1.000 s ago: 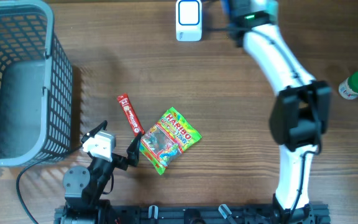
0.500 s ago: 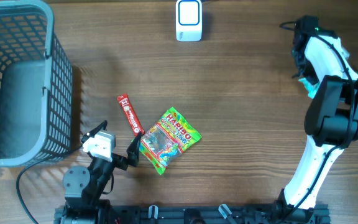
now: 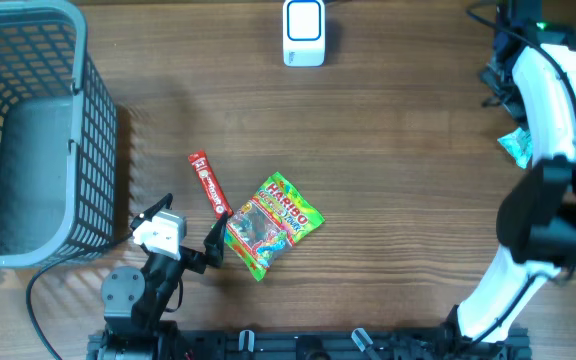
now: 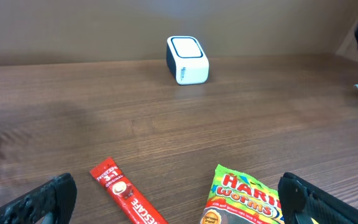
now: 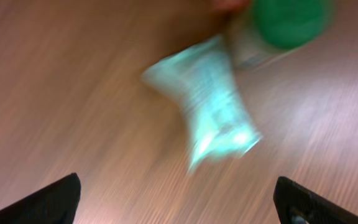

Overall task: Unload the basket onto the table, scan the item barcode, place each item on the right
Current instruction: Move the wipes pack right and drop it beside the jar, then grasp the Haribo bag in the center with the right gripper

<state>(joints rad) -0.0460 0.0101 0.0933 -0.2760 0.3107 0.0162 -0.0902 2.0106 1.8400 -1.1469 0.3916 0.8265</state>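
— Where is the teal packet (image 3: 515,148) seen?
— At the overhead view's right edge; the scanner (image 3: 304,32) is set top centre.
— And the grippers?
— Right gripper (image 5: 180,200) and left gripper (image 4: 179,199) are both spread; nothing is pinched.

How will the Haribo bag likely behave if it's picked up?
The Haribo bag is a flat, wrinkled film pouch, so it would probably sag when pinched at one edge. Its glossy print suggests a slippery skin. Lying flat, it seems unlikely to roll or tip.
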